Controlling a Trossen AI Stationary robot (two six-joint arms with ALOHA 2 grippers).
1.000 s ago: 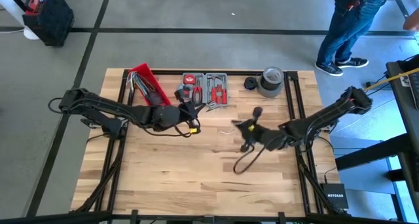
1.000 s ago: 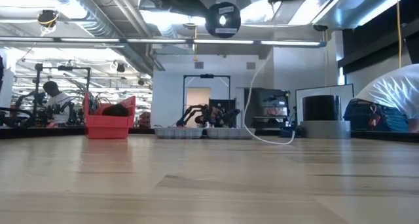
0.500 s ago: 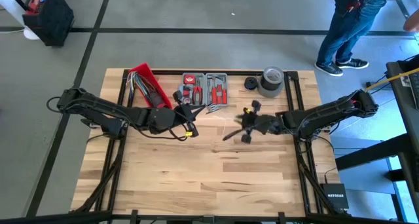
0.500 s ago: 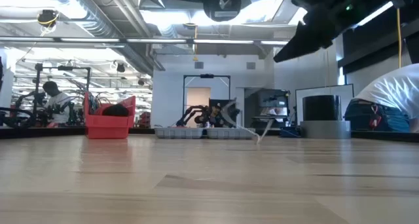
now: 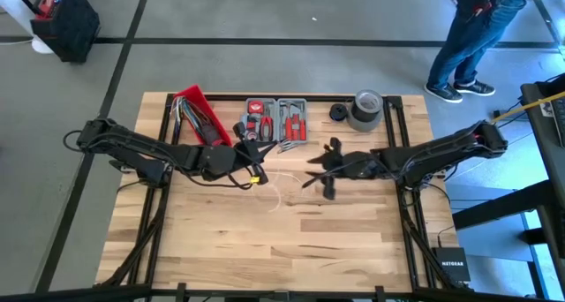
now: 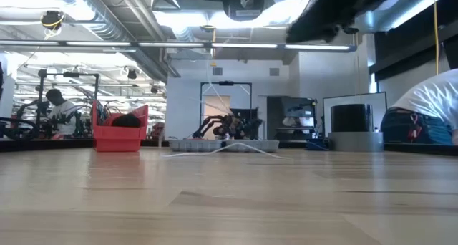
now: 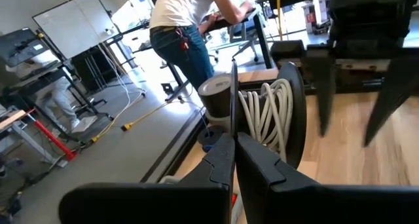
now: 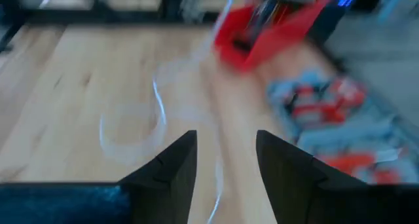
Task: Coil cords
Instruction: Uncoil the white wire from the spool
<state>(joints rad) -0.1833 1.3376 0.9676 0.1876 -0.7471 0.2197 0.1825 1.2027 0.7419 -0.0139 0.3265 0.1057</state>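
Pale wooden plank worktop [image 5: 265,240]: the whole near half is bare, open room from the left edge to the right edge. The far edge is crowded: a red plastic bin [image 5: 196,113] toward the far-left corner, two grey trays of red-handled tools [image 5: 276,118] at mid far edge, a grey roll of tape [image 5: 366,109] toward the far-right corner. The long thin white cord [image 5: 279,189] lies loose in curves at the worktop's middle, its upper end running up to the spool in the left gripper. The black cord cannot be made out. The right gripper [image 5: 325,169] hangs over the middle, right of the white cord, jaws part open with nothing between them; right wrist view shows the cord blurred beyond the fingers. The left gripper [image 5: 253,154] sits near the trays, jaws pressed shut, holding a black spool of white cord.
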